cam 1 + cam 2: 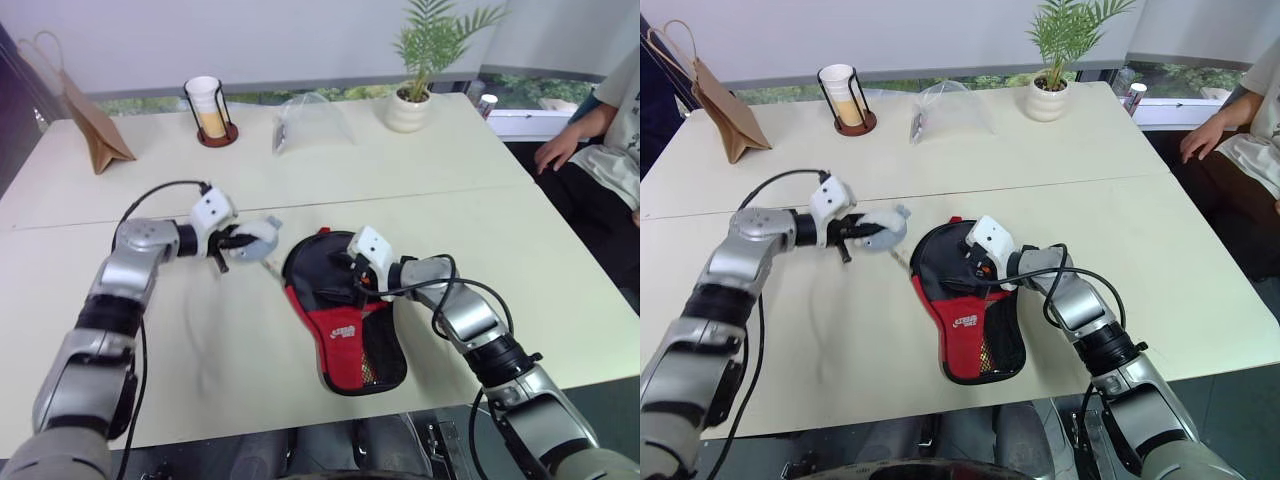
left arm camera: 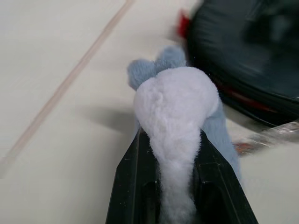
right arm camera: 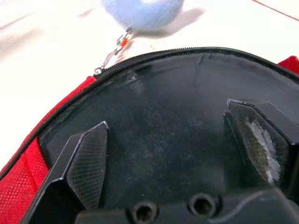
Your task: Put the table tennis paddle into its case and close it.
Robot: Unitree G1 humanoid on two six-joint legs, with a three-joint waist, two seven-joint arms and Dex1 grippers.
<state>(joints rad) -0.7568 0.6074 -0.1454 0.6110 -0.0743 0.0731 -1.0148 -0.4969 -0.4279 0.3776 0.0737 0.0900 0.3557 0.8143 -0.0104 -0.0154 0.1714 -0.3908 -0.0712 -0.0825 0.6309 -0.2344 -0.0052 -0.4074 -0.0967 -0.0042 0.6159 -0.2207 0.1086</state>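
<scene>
Left pincer (image 1: pixel 232 243) clamped on plush toy (image 1: pixel 255 238) chained to zipper | right pincer (image 3: pixel 173 154) spread wide, empty, over case (image 1: pixel 345 325) on surface (image 1: pixel 420 170) | paddle presumably inside | we judged risk: tugging drags the case instead of zipping.

Bright, even daylight from the windows behind, soft shadows, with motion blur in both wrist views

One case (image 1: pixel 345 330); one plush toy (image 1: pixel 252 240)

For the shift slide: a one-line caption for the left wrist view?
Left gripper shut on the grey plush toy beside the case.
</scene>
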